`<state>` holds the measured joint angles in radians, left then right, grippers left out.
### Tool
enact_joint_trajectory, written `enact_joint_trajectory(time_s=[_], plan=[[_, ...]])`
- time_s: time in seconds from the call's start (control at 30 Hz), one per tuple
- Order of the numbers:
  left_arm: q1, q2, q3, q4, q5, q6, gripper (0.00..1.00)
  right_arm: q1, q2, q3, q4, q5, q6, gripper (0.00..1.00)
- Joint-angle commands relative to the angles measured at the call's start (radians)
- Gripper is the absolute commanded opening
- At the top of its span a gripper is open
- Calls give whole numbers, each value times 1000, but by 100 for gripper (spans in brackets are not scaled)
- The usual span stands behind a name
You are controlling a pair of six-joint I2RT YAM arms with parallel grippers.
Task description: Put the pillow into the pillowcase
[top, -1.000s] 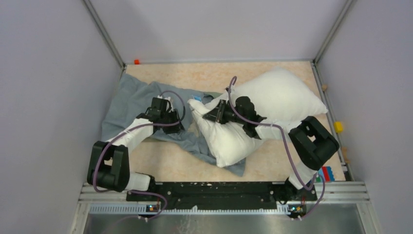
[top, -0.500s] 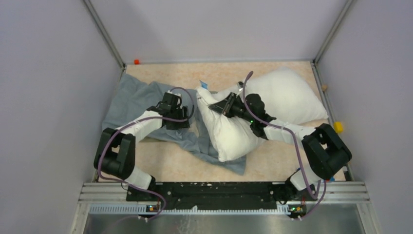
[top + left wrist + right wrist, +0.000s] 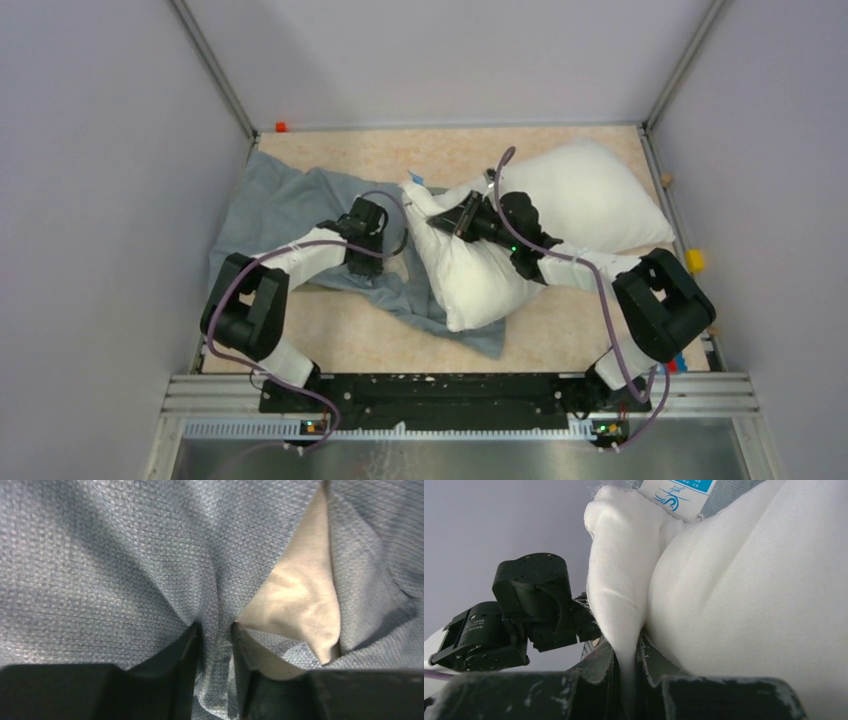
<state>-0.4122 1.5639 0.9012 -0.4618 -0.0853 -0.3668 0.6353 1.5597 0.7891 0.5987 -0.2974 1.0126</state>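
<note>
Item 1, my left claw (image 3: pixel 215 630): clenched on a puckered fold of the pillowcase (image 3: pixel 270 200); over the last second it has lowered onto the cloth, and now bites near the edge that faces the pillow (image 3: pixel 590 195); a pale patch shows through a gap at 1 o'clock of my fingertips, table or pillow I cannot tell

Item 2, my right claw (image 3: pixel 626 650): clenched on the pillow's seamed corner, just under the blue-printed label (image 3: pixel 681 492); it has carried that corner a little toward 12 o'clock, and my left wrist now sits close at its 9 o'clock

Item 3, the pillow: bulk at 2 o'clock of the table (image 3: pixel 340 335); bent lobe reaching down to 6 o'clock, lying over the pillowcase's trailing flap; none of it inside the sack

Item 4, the pillowcase: wrinkled, spread from 9 to 10 o'clock, mouth not visibly open

Note: corner and cloth edge are now near each other; I judge the insertion not yet begun; whether my left grip has one layer or both, I cannot tell, and the opening depends on that
</note>
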Motion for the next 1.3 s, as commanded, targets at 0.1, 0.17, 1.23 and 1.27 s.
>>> enact_joint_trajectory(time_s=[0.1,0.17,1.23,1.27], plan=[[-2,14,76,-65,-50,8,6,-14,11,97,-30,21,-11,0],[-1,-9,131,-101,-66,4,0,-14,-4,128,-77,23,-46,0],[113,-305,216,49,312,-99,0,167,302,627,-766,17,-574,0],[112,-323,197,37,339,-86,0,160,320,702,-800,31,-576,0]])
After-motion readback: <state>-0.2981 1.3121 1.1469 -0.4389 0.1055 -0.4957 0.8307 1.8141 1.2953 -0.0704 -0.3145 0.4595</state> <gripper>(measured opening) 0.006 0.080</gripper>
